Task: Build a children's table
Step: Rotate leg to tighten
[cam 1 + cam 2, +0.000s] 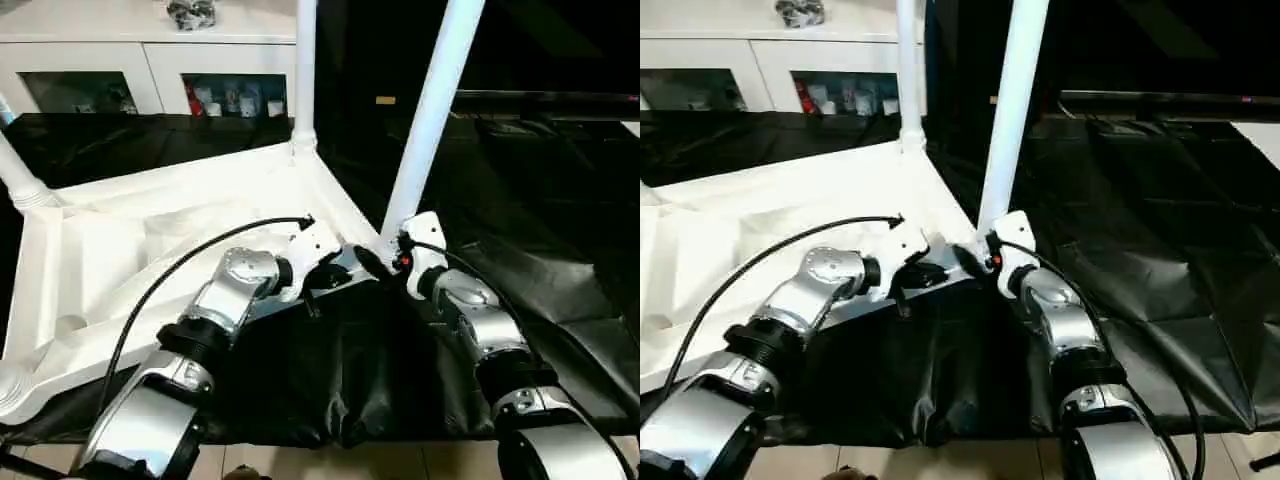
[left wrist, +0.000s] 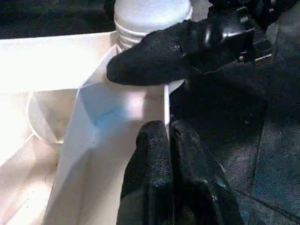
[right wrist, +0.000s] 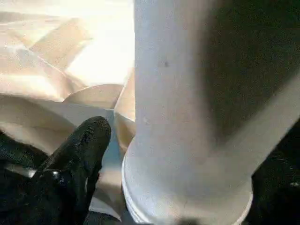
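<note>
White plastic was most of what I had in front of me: the children's table top (image 1: 150, 240), rectangular and ribbed on its upturned underside, lay upside down on the black-covered work table (image 1: 560, 240), with tapered white tube legs already standing in its far corner (image 1: 305, 70) and its left corner (image 1: 18, 175). The leg that mattered (image 1: 432, 110) rose from the near right corner socket, its long axis leaning up and slightly to my right. My right gripper (image 1: 392, 255) sat at the base of that leg, the nearer arm by far; whether its fingers were closed on the leg I could not tell. My left gripper (image 2: 168, 140) was pinched shut on the thin raised rim of the top just beside that same corner, steadying it. I judged that the coming push would have to run straight down the leg's axis into the socket, with the left arm holding the top still. The left wrist camera showed the ringed foot of the leg at the socket with one black finger (image 2: 150, 58) of the right gripper against it; the head cameras hid that joint behind both wrists.
</note>
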You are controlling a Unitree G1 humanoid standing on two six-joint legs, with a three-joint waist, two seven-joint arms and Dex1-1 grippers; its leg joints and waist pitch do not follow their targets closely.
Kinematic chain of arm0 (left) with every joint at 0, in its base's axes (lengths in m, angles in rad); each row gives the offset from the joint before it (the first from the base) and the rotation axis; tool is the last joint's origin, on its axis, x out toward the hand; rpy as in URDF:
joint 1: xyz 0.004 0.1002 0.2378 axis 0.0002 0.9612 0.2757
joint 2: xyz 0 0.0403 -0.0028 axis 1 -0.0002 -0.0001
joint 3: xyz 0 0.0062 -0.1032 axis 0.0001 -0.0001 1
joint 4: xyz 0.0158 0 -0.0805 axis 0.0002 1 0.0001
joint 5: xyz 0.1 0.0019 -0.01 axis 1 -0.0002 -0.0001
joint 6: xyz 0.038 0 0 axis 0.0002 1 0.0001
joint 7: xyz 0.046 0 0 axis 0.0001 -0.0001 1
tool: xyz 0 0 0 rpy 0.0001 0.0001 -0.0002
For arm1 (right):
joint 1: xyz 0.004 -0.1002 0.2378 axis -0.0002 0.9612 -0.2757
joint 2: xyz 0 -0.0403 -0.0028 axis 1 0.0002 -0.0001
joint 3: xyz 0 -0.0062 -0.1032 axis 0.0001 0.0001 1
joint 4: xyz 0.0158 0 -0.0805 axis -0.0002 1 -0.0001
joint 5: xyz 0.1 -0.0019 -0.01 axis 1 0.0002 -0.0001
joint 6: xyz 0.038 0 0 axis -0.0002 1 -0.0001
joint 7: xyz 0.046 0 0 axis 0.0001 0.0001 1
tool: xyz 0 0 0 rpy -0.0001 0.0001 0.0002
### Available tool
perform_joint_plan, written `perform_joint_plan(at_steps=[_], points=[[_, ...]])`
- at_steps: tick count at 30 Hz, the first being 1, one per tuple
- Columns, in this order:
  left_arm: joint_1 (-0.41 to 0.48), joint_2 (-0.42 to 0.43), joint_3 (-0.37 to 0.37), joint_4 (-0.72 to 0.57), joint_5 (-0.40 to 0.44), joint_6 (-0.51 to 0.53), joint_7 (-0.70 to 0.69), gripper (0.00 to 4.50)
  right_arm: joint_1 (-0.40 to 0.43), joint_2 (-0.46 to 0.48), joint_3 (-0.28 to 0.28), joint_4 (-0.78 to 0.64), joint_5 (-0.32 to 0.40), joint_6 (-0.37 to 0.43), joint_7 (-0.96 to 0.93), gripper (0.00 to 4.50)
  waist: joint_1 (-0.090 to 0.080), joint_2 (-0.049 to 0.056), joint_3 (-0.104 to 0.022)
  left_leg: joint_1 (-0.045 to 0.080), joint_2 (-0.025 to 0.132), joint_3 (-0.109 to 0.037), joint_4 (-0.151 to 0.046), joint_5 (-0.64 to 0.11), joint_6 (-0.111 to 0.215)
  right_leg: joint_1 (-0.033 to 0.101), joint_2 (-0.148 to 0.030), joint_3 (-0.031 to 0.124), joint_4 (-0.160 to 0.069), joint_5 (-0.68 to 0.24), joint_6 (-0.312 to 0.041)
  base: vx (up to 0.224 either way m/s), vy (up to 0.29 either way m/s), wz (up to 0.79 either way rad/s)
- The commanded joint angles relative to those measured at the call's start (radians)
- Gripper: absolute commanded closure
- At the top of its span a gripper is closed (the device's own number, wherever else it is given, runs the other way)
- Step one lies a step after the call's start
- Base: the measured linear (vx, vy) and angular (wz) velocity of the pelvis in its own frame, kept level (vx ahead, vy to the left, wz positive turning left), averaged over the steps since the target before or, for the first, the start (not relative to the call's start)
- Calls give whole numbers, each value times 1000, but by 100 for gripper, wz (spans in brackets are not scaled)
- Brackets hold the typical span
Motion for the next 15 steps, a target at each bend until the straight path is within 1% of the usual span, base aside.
perform_joint_plan(at_steps=[1,2,3,4,5,6,7,8,9,10,11,13,15], points=[[10,-12,-29,-50,-35,-45,-78,450,16,21,88,-11,4,-13,145,57,2,-3,-61,5,49,-29,-73,-225,36,41,-95,55,-83,-224,-198,0,0,0],[11,-11,-29,-51,-35,-45,-79,450,16,21,88,-12,4,-13,147,57,3,-4,-63,5,50,-27,-70,-207,44,43,-93,55,-78,-183,-209,0,0,0],[25,9,-37,-71,-47,-60,-134,450,28,-2,84,-39,28,-2,219,57,6,-4,-66,5,51,-26,-67,-179,54,45,-93,55,-72,-125,-225,0,0,0],[28,12,-37,-75,-49,-62,-143,450,30,-6,83,-44,33,0,233,57,8,-4,-70,4,51,-24,-64,-159,65,47,-91,54,-66,-85,-234,0,0,0],[35,23,-38,-87,-59,-58,-175,450,37,-24,83,-64,51,8,285,57,11,-3,-73,-1,51,-22,-58,-113,84,48,-88,53,-55,2,-250,0,0,0],[37,31,-40,-93,-62,-59,-191,450,43,-38,85,-76,61,10,321,57,13,-3,-73,-4,51,-21,-57,-91,103,47,-85,50,-50,47,-260,0,0,0],[42,48,-43,-100,-66,-58,-219,450,53,-64,86,-97,77,15,381,57,14,-3,-72,-4,51,-19,-55,-100,112,46,-87,49,-50,49,-268,0,0,0],[44,57,-46,-103,-67,-57,-235,450,56,-76,87,-106,86,17,411,57,15,-5,-71,-3,50,-19,-55,-111,114,46,-86,48,-53,35,-268,0,0,0],[46,67,-48,-106,-69,-59,-252,450,61,-89,88,-116,94,24,442,57,18,-4,-71,-2,52,-19,-55,-120,113,46,-89,48,-55,17,-268,0,0,0],[48,76,-49,-109,-72,-59,-268,450,64,-102,92,-125,99,28,471,57,20,-5,-67,-2,52,-19,-57,-141,107,44,-88,48,-59,-28,-263,0,0,0],[50,86,-50,-112,-74,-59,-286,450,69,-117,98,-135,102,30,507,57,22,-5,-66,0,55,-20,-59,-156,96,42,-89,48,-62,-70,-254,0,0,0],[54,105,-50,-118,-75,-66,-312,450,77,-143,116,-143,87,13,559,80,26,-5,-64,2,57,-21,-62,-177,76,41,-91,49,-68,-134,-241,0,0,0],[58,119,-52,-124,-77,-68,-332,450,86,-161,129,-155,81,13,595,87,27,-6,-63,4,56,-20,-62,-185,70,38,-91,50,-70,-154,-234,0,0,0]])
